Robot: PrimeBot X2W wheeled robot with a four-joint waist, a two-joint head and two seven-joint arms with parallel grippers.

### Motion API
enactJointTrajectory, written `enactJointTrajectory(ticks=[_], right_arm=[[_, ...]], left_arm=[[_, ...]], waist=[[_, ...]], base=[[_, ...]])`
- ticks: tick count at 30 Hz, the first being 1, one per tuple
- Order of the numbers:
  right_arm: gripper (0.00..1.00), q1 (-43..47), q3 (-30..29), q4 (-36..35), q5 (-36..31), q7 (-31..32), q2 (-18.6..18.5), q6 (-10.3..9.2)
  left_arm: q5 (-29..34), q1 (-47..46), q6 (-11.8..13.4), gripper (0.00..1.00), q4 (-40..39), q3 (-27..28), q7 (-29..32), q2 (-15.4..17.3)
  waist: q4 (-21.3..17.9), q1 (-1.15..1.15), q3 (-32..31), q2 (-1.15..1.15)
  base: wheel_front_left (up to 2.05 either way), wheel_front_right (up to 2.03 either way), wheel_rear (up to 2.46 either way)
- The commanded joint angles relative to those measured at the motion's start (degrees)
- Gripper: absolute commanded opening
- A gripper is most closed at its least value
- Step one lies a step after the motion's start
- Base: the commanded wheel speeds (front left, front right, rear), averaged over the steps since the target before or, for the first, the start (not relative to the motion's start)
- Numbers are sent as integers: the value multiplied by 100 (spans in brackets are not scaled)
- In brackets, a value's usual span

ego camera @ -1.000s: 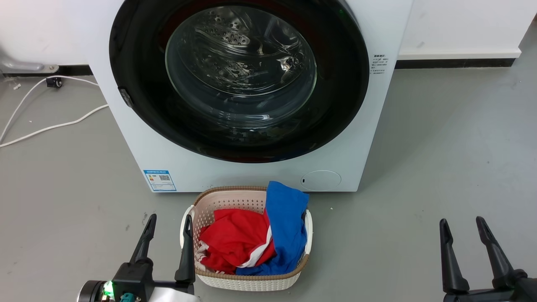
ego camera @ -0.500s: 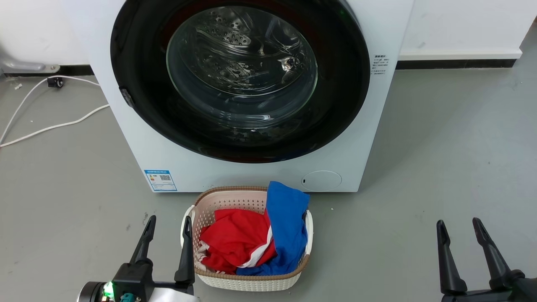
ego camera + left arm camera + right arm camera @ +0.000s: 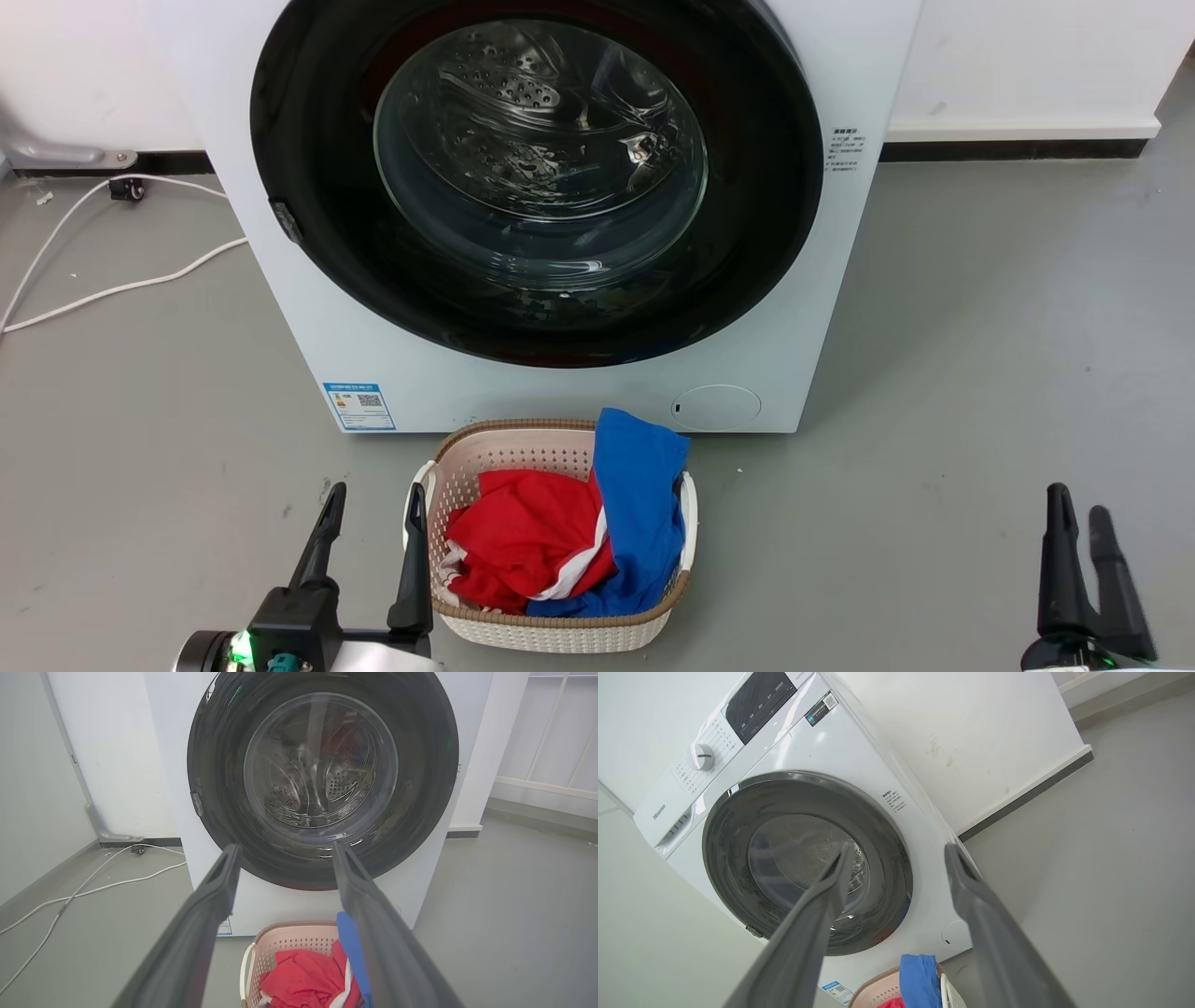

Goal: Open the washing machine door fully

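Observation:
The washing machine door (image 3: pixel 537 177) is a glossy black ring around a bulging glass bowl, lying flush against the white machine (image 3: pixel 579 401), with a small latch (image 3: pixel 283 219) at its left edge. My left gripper (image 3: pixel 377 490) hangs open over the floor at the lower left, well short of the door, beside the basket's left rim. In the left wrist view the door (image 3: pixel 322 774) shows between that gripper's (image 3: pixel 285 846) spread fingers. My right gripper (image 3: pixel 1078 501) is at the lower right, rolled edge-on. Its wrist view shows it (image 3: pixel 900 847) open, with the door (image 3: pixel 784 844) tilted ahead.
A pale laundry basket (image 3: pixel 551 635) holding red cloth (image 3: pixel 523 541) and blue cloth (image 3: pixel 639 504) stands on the grey floor just in front of the machine. A white cable (image 3: pixel 121 280) trails across the floor at the left. A white wall with a dark skirting runs behind.
My right gripper has rolled about its wrist and shifted right, so its fingers look closer together in the head view. The head camera has shifted slightly. The door and left gripper have not moved.

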Motion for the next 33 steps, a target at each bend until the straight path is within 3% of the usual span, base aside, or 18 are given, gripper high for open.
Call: enactJointTrajectory(ticks=[1,16,23,33], right_arm=[[100,-91,111,85,592,-12,2,0],[100,79,884,-219,4084,4,-4,0],[100,215,818,-531,5431,649,-229,0],[100,407,452,-641,6205,1722,-183,0]], left_arm=[[-16,62,14,100,10,7,-16,-2],[-67,50,33,100,35,6,-16,-2],[-60,25,33,100,37,27,-16,-3],[-80,30,24,100,60,30,-16,-2]], waist=[[-11,0,-7,0],[-23,0,8,0],[-25,0,48,0],[-9,0,51,0]], base=[[0,0,0],[0,0,0],[0,0,0],[0,0,0]])
